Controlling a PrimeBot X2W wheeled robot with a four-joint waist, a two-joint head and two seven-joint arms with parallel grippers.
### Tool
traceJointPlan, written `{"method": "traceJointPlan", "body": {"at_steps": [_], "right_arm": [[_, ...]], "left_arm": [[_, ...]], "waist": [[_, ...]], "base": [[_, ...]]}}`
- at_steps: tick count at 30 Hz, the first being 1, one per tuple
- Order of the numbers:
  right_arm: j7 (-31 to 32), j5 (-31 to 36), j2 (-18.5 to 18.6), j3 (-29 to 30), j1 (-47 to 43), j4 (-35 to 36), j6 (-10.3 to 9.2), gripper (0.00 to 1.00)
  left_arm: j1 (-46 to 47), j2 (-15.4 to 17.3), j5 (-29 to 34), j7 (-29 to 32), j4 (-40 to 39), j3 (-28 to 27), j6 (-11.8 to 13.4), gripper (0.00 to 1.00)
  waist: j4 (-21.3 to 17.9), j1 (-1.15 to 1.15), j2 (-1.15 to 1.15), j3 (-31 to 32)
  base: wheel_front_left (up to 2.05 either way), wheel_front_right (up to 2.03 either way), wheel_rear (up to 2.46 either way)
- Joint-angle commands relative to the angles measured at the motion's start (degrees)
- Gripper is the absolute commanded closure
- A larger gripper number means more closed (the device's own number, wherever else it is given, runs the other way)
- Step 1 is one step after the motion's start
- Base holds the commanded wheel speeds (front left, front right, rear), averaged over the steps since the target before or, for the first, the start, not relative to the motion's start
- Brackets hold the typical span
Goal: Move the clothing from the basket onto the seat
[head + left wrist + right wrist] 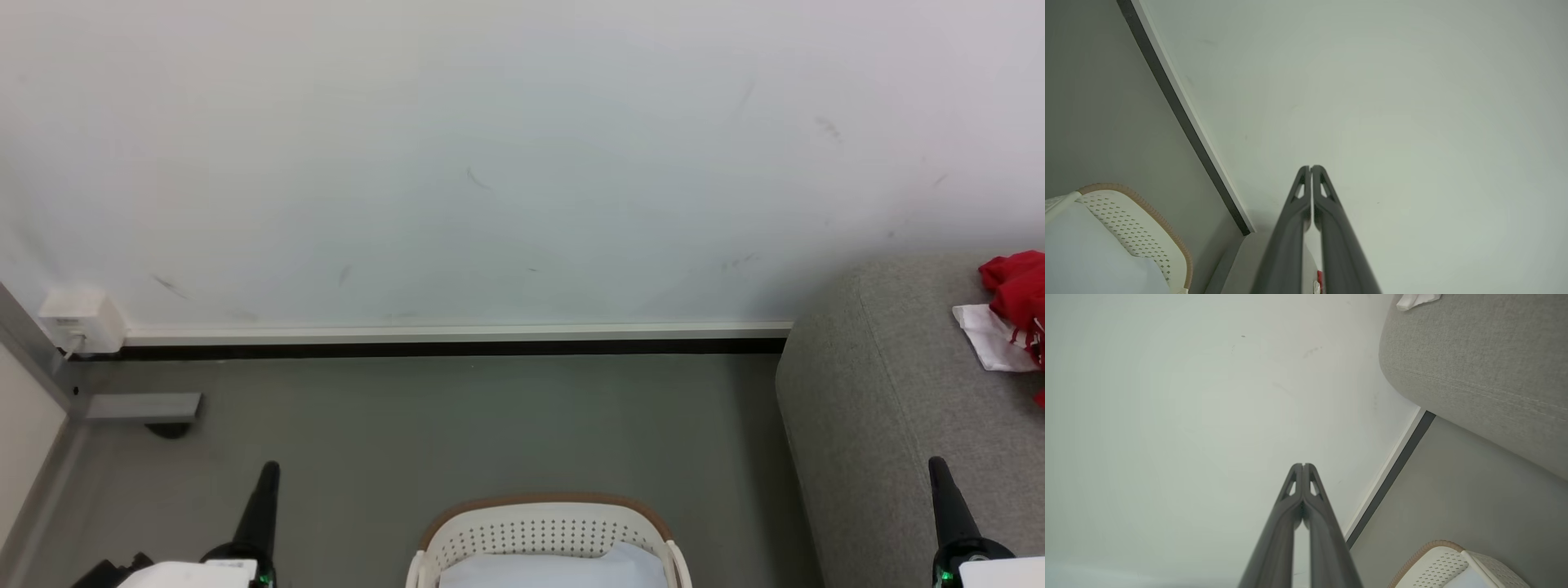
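Observation:
The cream-white basket (549,535) with a brown rim stands on the floor at the bottom middle of the head view; inside it I see only a pale smooth surface. Its perforated wall also shows in the left wrist view (1133,228) and in the right wrist view (1443,565). Red clothing (1020,294) with a white cloth part lies on the grey seat (890,408) at the far right. My left gripper (269,467) is shut and empty at the lower left, left of the basket. My right gripper (936,462) is shut and empty over the seat's front. Both point toward the wall (1311,167) (1303,464).
A white wall with a pale skirting board (457,333) runs behind the grey floor. A white socket box (82,320) and a grey bracket (143,406) sit at the left corner. Open floor lies between the basket and the wall.

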State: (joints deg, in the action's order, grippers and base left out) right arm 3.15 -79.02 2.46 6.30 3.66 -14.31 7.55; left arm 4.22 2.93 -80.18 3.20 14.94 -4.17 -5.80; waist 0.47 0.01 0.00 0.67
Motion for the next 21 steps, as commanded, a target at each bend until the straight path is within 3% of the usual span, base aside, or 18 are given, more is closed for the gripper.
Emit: {"method": "traceJointPlan", "body": {"at_steps": [1,21], "right_arm": [[0.4,-1.3,0.6,0.2,1.2,0.5,-0.09,1.0],[2.7,-10.1,0.6,0.3,2.4,0.4,-0.11,1.0]], "left_arm": [[0.8,0.2,-1.2,0.5,-0.4,-0.4,-0.4,1.0],[1.9,0.1,-9.4,2.7,-0.8,-2.0,-1.4,1.0]], "waist": [[0.0,-0.01,0.0,0.0],[-0.3,-0.01,0.0,-0.6]], "base": [[0.0,0.0,0.0],[0.0,0.0,0.0]]}}
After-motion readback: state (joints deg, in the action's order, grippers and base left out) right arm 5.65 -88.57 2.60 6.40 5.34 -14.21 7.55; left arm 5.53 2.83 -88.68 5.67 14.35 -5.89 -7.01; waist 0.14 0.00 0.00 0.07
